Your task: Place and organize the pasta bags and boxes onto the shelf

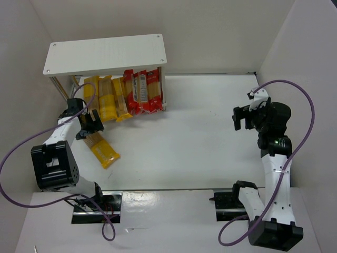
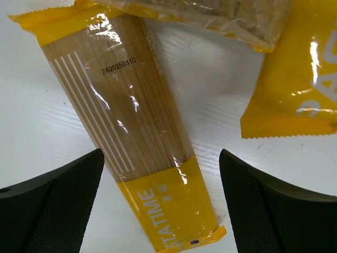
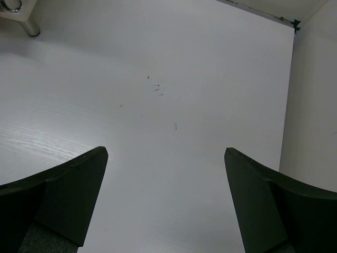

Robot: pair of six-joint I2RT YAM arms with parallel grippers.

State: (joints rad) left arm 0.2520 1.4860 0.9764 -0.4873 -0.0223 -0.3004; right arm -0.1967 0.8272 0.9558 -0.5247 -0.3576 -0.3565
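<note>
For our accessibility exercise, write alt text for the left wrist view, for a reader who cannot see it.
A yellow spaghetti pack with a clear window lies diagonally on a white table, between the open left gripper's black fingers. Ends of two more packs show at top and right.

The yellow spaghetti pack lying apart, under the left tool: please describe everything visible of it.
This yellow spaghetti pack is a long narrow plastic bag with yellow ends and a clear middle showing tan pasta, white stripes and a printed code. It lies flat, slanted, on the white table. The open left tool hangs above it.
</note>
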